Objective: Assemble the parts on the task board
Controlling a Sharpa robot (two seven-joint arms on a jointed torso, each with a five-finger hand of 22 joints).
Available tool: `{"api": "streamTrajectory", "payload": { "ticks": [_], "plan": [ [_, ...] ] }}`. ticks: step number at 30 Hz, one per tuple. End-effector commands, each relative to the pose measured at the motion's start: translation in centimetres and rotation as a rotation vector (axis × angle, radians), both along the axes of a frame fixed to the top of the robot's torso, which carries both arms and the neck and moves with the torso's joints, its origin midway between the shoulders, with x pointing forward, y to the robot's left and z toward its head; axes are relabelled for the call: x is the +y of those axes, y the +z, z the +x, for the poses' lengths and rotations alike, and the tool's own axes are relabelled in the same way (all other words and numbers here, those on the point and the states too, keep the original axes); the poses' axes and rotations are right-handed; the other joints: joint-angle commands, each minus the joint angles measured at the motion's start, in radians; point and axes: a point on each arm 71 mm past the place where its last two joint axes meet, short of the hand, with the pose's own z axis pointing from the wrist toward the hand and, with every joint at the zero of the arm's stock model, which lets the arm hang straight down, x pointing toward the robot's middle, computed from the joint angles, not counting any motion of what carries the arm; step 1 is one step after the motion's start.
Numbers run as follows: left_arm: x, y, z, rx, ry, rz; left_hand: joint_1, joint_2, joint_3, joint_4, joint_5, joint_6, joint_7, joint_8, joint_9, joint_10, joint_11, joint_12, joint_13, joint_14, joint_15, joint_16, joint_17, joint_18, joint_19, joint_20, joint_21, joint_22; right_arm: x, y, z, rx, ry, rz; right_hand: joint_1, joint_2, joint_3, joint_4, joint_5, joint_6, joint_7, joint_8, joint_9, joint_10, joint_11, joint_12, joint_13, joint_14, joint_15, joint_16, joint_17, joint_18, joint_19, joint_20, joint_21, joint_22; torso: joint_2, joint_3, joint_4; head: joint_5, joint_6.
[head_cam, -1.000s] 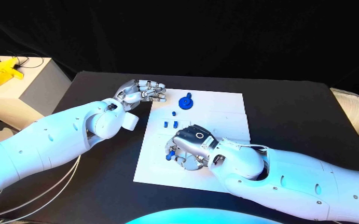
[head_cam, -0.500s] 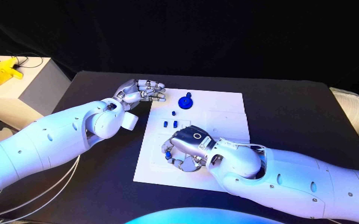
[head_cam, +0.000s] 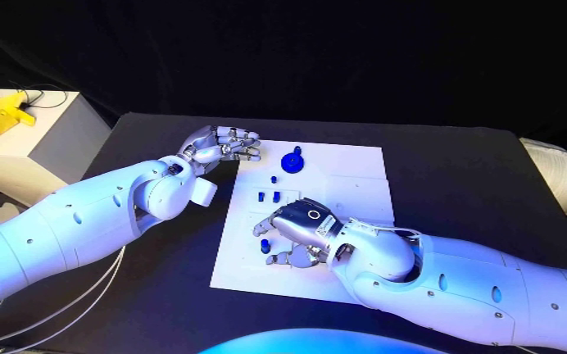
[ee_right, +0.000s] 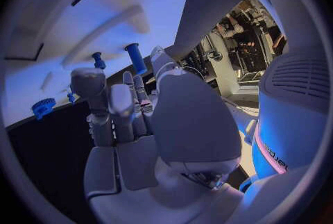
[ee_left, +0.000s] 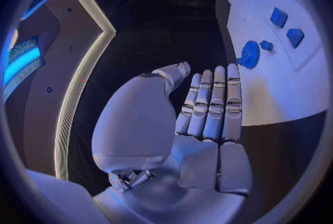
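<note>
The white task board (head_cam: 355, 174) lies in the middle of the black table. A blue gear (head_cam: 293, 160) sits near its far left corner, with three small blue parts (head_cam: 269, 194) just nearer. My right hand (head_cam: 296, 235) hovers low over the board's near left part. Its fingertips are open near a blue peg (head_cam: 266, 246), which stands on the board past the fingers in the right wrist view (ee_right: 136, 58). My left hand (head_cam: 222, 145) rests off the board's far left corner, holding nothing, its fingers (ee_left: 211, 104) straight and side by side. The gear (ee_left: 248, 54) lies just beyond them.
A pale box (head_cam: 42, 145) with a yellow object (head_cam: 12, 112) stands off the table's left edge. Shallow recesses (ee_right: 49, 29) are cut into the board. Black tabletop (head_cam: 460, 182) stretches to the right of the board.
My right hand has shifted slightly left and toward me over the board, its fingers opening away from the blue peg. The left hand has stayed in place.
</note>
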Motion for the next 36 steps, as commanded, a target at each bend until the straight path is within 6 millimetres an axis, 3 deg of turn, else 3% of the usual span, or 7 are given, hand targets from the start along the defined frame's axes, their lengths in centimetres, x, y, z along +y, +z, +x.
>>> {"api": "streamTrajectory", "payload": {
  "ticks": [1,11,18,25,27,29,36],
  "plan": [
    [-0.2,0.1,0.0,-0.002,-0.009,-0.011,-0.003,0.005,0.001,-0.003,0.000,0.006,0.000,-0.004,-0.001,0.002,0.003,0.003,0.001,0.001,0.008,-0.004,0.001,0.004,0.001,0.006,-0.007,-0.001,-0.1,0.2,0.0,-0.012,-0.008,0.036,0.037,-0.005,-0.030,0.052,0.003,-0.007,0.001,-0.004,-0.003,-0.015,0.002,0.012,-0.003,-0.009,-0.001,-0.006,-0.007,0.009,-0.002,-0.002,-0.016,-0.011,0.000,0.0000,-0.0003,-0.002,0.001],
    [-0.2,0.1,0.0,-0.002,-0.010,-0.011,-0.003,0.005,0.001,-0.003,0.000,0.006,0.000,-0.004,-0.001,0.002,0.003,0.003,0.001,0.001,0.008,-0.004,0.001,0.004,0.001,0.006,-0.007,-0.001,-1.3,0.6,0.3,-0.008,-0.052,0.096,0.052,-0.002,-0.042,0.057,0.020,-0.035,-0.003,-0.010,-0.011,-0.035,0.005,0.021,-0.003,-0.012,0.001,-0.013,-0.020,0.011,-0.001,0.000,-0.036,-0.026,-0.001,-0.0001,0.0009,-0.012,0.007],
    [-0.1,0.1,-0.1,-0.005,-0.008,-0.012,-0.004,0.005,0.001,-0.003,0.000,0.006,0.000,-0.005,-0.001,0.002,0.003,0.003,0.001,0.001,0.008,-0.005,0.001,0.004,0.002,0.006,-0.009,-0.002,-5.1,2.0,2.6,0.134,-0.173,0.213,0.076,0.032,0.027,0.048,0.030,0.003,0.023,0.009,-0.012,0.085,-0.009,0.092,0.007,0.001,-0.010,-0.023,-0.030,0.011,0.012,-0.013,-0.045,-0.029,-0.002,-0.0010,-0.0005,-0.021,0.015],
    [-0.1,0.2,-0.1,-0.009,-0.006,-0.014,-0.004,0.006,0.001,-0.003,0.000,0.006,0.000,-0.005,-0.001,0.002,0.003,0.003,0.001,0.002,0.008,-0.006,0.002,0.004,0.002,0.006,-0.009,-0.002,-11.1,4.0,5.6,0.411,-0.340,0.305,0.049,0.020,0.094,0.048,0.070,0.061,-0.010,0.038,-0.010,0.320,-0.062,0.238,0.103,0.039,-0.053,0.052,0.096,-0.001,0.048,-0.046,0.021,0.034,-0.002,0.0000,0.0002,-0.053,0.024],
    [-0.1,0.1,0.0,-0.009,-0.005,-0.015,-0.004,0.006,0.001,-0.003,0.000,0.006,0.000,-0.005,-0.001,0.002,0.003,0.003,0.001,0.002,0.008,-0.006,0.002,0.004,0.002,0.006,-0.009,-0.002,-12.9,4.4,6.0,0.477,-0.387,0.299,-0.006,-0.012,0.076,0.041,0.131,0.071,-0.026,0.067,0.003,0.344,-0.077,0.626,0.488,0.052,-0.072,0.073,0.120,-0.010,0.076,-0.072,0.086,0.094,-0.003,0.0002,-0.0007,-0.062,0.025],
    [-0.2,0.1,0.0,-0.009,-0.005,-0.016,-0.004,0.006,0.001,-0.003,0.000,0.006,0.000,-0.005,-0.001,0.002,0.003,0.003,0.001,0.002,0.008,-0.006,0.002,0.004,0.002,0.006,-0.009,-0.002,-14.7,4.5,6.3,0.537,-0.433,0.269,-0.058,0.015,0.081,0.049,0.141,0.077,-0.035,0.103,0.023,0.405,-0.087,1.085,1.003,0.073,-0.070,0.138,0.228,-0.025,0.092,-0.066,0.143,0.150,-0.004,0.0001,-0.0025,-0.069,0.026],
    [-0.5,0.3,-0.1,-0.013,-0.028,-0.039,-0.003,0.005,0.002,-0.004,0.001,0.006,-0.001,-0.005,-0.002,0.001,0.002,0.003,0.001,0.002,0.008,-0.008,0.002,0.004,0.003,0.007,-0.011,-0.003,-19.7,4.3,5.6,0.666,-0.563,0.121,-0.196,0.028,0.045,0.053,0.172,0.067,-0.056,0.215,0.121,0.511,-0.099,1.364,1.357,0.104,-0.081,0.254,0.432,-0.047,0.116,-0.076,0.269,0.273,-0.009,-0.0036,-0.0080,-0.094,0.022]
  ]
}}
